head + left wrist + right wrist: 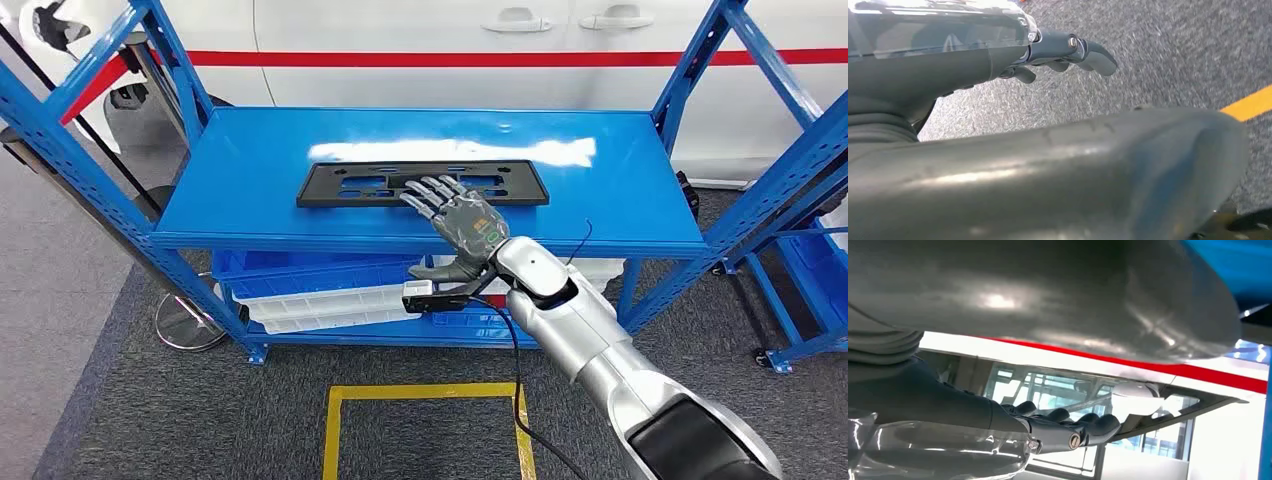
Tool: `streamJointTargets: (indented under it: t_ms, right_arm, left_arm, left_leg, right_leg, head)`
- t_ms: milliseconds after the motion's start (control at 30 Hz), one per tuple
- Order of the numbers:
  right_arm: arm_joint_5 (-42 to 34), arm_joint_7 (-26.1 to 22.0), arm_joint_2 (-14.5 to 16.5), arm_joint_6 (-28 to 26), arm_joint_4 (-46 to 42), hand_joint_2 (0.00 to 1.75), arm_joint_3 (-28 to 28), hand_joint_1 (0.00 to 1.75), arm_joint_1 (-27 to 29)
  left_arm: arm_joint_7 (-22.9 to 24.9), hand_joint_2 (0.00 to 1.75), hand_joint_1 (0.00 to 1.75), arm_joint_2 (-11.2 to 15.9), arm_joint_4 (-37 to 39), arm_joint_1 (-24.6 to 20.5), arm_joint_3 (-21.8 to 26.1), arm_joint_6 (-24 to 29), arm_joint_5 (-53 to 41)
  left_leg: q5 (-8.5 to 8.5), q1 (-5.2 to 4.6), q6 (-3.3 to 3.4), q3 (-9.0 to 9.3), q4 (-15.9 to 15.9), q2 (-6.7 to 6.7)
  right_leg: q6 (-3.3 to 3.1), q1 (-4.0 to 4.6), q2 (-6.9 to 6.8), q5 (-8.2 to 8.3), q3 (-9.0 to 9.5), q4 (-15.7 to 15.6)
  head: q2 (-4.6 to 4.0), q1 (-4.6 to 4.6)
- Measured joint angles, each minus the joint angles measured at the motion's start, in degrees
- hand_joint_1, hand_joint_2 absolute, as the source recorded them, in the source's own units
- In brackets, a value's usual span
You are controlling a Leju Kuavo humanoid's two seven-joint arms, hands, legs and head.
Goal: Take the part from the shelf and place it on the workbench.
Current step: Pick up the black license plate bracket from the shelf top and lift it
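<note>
Left hand [1068, 52]: hanging over floor, fingers extended, empty. Black licence-plate frame [422, 184]: flat on blue shelf [250, 190]. Right hand [462, 215]: fingers extended flat over frame, not gripping. Risk: thin flat frame sliding away instead of lifting.

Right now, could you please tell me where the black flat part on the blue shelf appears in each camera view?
Head view: the black flat part lies across the middle of the blue shelf top, with the right hand over its near edge.
Left wrist view: not in it; grey carpet and a yellow floor line.
Right wrist view: the part shows edge-on beyond the dark fingertips.
Shared landmark: the right hand.
</note>
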Motion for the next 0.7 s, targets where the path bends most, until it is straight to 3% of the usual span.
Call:
streamJointTargets:
  t_ms: [133,167,300,367,433,467,500,533,600,633,700]
  right_arm:
    - [-0.69,0.15,0.46,-0.22,1.16,0.00,0.84,0.00,-2.06]
    - [-0.79,0.25,0.56,-0.35,1.51,0.00,1.08,0.00,-2.45]
    - [-1.10,0.55,0.69,-0.88,2.40,0.00,1.63,0.00,-3.05]
    - [-1.33,0.58,0.71,-1.05,2.83,0.00,1.84,0.00,-3.49]
    - [-1.45,0.60,0.71,-1.09,3.41,0.00,2.02,0.00,-3.65]
    - [-1.47,0.61,0.71,-1.08,3.75,0.00,2.15,0.00,-3.60]
    - [-1.48,0.64,0.71,-1.06,4.07,0.00,2.29,0.00,-3.56]
    - [-1.49,0.66,0.71,-1.05,4.35,0.00,2.43,0.00,-3.57]
    - [-1.54,0.71,0.71,-1.04,4.80,0.00,2.63,0.00,-3.78]
    - [-1.57,0.71,0.73,-1.04,4.98,0.00,2.71,0.00,-3.95]
    - [-1.60,0.71,0.83,-1.04,5.31,0.00,2.85,0.00,-4.20]
  left_arm:
    - [0.00,0.00,0.00,-0.09,0.04,-0.03,0.01,0.15,0.12]
    - [0.00,0.00,0.00,-0.15,0.07,-0.10,0.01,0.14,0.09]
    - [0.00,0.00,0.00,-0.28,0.09,-0.21,0.03,0.13,0.01]
    - [0.00,0.00,0.00,-0.32,0.09,-0.18,0.05,0.14,0.16]
    - [0.00,0.00,0.00,-0.33,0.09,-0.23,0.05,0.14,0.21]
    - [-0.01,0.00,0.00,-0.33,0.09,-0.23,0.06,0.14,0.21]
    - [-0.02,0.00,0.00,-0.33,0.09,-0.21,0.07,0.13,0.21]
    - [-0.04,0.00,0.00,-0.33,0.09,-0.19,0.07,0.13,0.21]
    - [-0.09,0.00,0.00,-0.37,0.09,-0.17,0.08,0.11,0.21]
    - [-0.10,0.00,0.00,-0.40,0.09,-0.21,0.08,0.11,0.21]
    - [-0.11,0.00,0.00,-0.47,0.09,-0.32,0.08,0.10,0.21]
  left_leg:
    - [6.11,-0.05,0.31,4.39,-10.72,0.01]
    - [6.24,-0.14,0.55,5.04,-12.29,0.00]
    - [5.08,-0.06,1.88,5.68,-13.65,-0.11]
    - [4.93,0.06,2.50,6.02,-13.95,-0.05]
    - [4.65,0.02,2.87,6.21,-13.93,-0.03]
    - [4.46,0.00,2.95,6.40,-13.91,-0.07]
    - [4.24,-0.02,2.98,6.71,-13.89,-0.13]
    - [3.95,-0.04,2.93,7.13,-13.87,-0.22]
    - [3.28,-0.14,2.67,8.08,-13.87,-0.34]
    - [2.98,-0.24,2.45,8.36,-13.84,-0.37]
    - [2.65,-0.38,1.90,8.53,-13.94,-0.35]
  right_leg:
    - [0.74,0.09,-0.09,-1.08,1.32,0.70]
    - [1.01,0.17,-0.09,-1.27,1.30,0.81]
    - [2.08,0.12,-0.26,-2.21,0.53,1.80]
    - [2.55,-0.05,-0.30,-4.63,-2.02,6.78]
    - [2.75,-0.11,-0.30,-7.25,-6.63,14.72]
    - [2.78,-0.16,-0.31,-7.47,-8.43,17.33]
    - [2.74,-0.20,-0.31,-6.51,-9.21,17.79]
    - [2.60,-0.21,-0.31,-4.40,-8.76,15.81]
    - [2.07,-0.07,-0.30,0.49,-5.68,8.12]
    - [1.82,0.10,-0.30,1.87,-4.18,4.68]
    - [1.47,0.43,-0.29,1.96,-2.94,1.85]
  head:
    - [0.00,0.01]
    - [0.00,0.01]
    - [0.00,0.01]
    - [0.00,0.01]
    - [0.00,0.01]
    - [0.00,0.01]
    - [0.00,0.01]
    - [0.00,0.01]
    - [0.00,0.01]
    - [0.00,0.02]
    - [0.00,0.02]
